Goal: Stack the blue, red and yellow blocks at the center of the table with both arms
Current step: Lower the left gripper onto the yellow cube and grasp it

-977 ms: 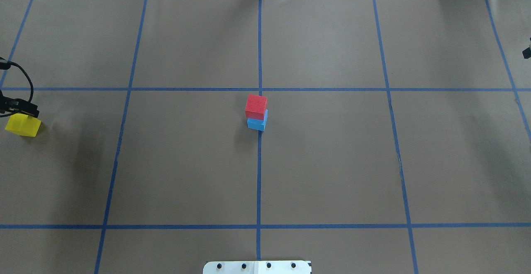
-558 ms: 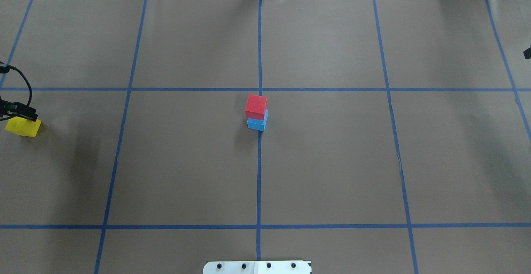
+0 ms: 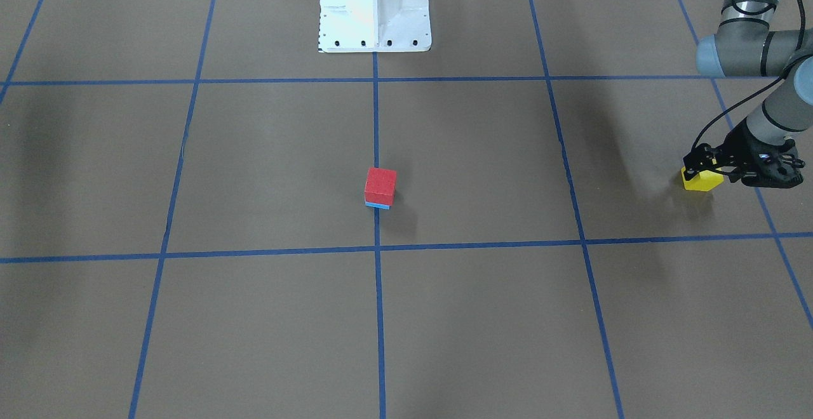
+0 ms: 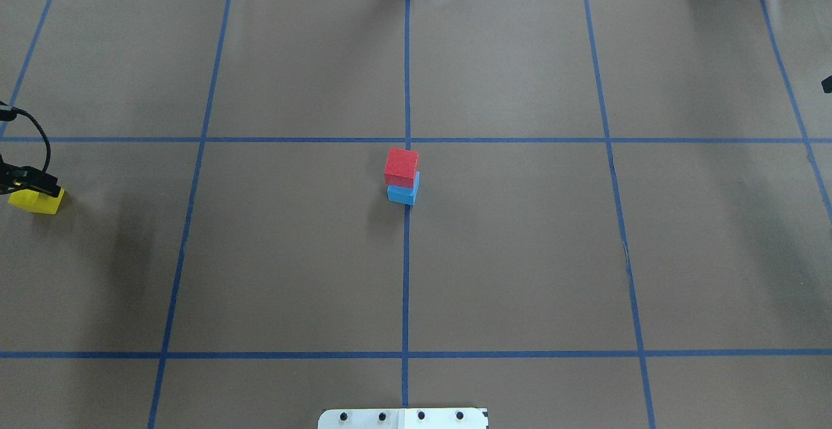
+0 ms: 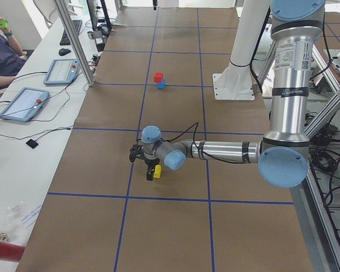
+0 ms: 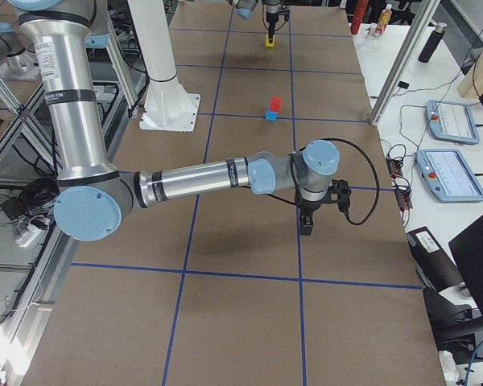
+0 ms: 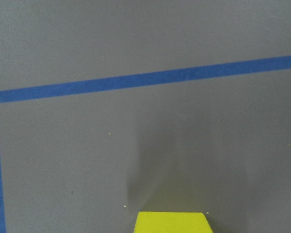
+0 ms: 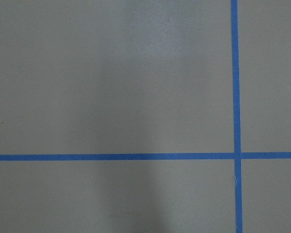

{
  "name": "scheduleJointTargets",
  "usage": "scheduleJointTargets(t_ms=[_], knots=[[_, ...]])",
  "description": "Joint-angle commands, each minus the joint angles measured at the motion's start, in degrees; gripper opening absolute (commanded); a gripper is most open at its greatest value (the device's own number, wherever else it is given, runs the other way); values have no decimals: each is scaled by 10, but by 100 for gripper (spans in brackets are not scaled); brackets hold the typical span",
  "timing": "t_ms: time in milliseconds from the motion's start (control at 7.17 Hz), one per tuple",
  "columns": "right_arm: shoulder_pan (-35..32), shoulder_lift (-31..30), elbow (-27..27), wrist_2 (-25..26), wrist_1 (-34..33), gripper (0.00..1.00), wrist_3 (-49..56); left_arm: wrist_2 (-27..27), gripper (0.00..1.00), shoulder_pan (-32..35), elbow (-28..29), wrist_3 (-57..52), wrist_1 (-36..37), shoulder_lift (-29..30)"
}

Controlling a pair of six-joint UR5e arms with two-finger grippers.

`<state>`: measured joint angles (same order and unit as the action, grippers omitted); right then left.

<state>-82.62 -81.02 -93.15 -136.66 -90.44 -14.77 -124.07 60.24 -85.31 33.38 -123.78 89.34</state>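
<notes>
The left hand (image 3: 701,167) sits low over the yellow block (image 3: 700,181), right at its top; I cannot tell whether it grips the block. The block rests on the bench (image 4: 520,273) far out on the robot's left. At the centre, the red block (image 4: 401,166) stands on the blue block (image 4: 403,194). The right hand (image 6: 306,223) hangs above the bench's right side, and its spread cannot be told.
</notes>
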Motion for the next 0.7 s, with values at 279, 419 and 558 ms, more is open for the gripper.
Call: scheduleJointTargets(t_ms=[279, 419, 558], knots=[[-4, -2, -3, 0, -1, 100, 0, -17, 0, 1, -43, -1, 24, -8], [-12, -3, -3, -1, -3, 100, 2, -32, 0, 0, -98, -1, 90, -6], [-14, -11, -2, -1, -4, 100, 21, -35, 0, 2, -164, -21, 205, 6]])
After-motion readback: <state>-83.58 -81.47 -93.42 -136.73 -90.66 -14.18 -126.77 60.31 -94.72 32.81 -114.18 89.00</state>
